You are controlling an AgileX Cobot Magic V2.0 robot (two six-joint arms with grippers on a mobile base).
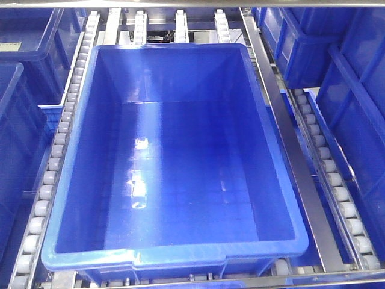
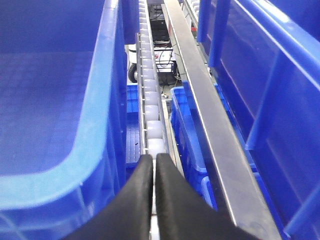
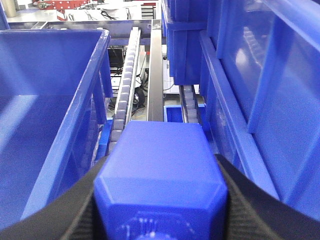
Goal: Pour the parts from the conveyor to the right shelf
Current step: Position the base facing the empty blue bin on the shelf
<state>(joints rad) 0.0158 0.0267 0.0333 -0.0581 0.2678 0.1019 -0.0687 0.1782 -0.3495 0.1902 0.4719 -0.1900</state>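
As its two black fingers clamp opposite sides, right gripper [image 3: 160, 215] pinches the part [image 3: 160, 165]: one bright-blue plastic block, filling the near centre of the right wrist view.

Beyond the block, running far: roller lane [image 3: 126, 85] and steel rail [image 3: 155, 75], both belonging to the right shelf [image 1: 283, 114].

Left of the block: large blue bin [image 3: 75, 110], open-topped.

Right of the block: further blue bins [image 3: 260, 100], close alongside.

Left gripper [image 2: 154, 161]: black fingers pressed together, tips over a second roller lane [image 2: 150, 95], just right of the large blue bin's wall.

Front view: the large blue bin sits centred on the shelf's roller lanes, its glossy floor reflecting light; more blue bins at both edges.
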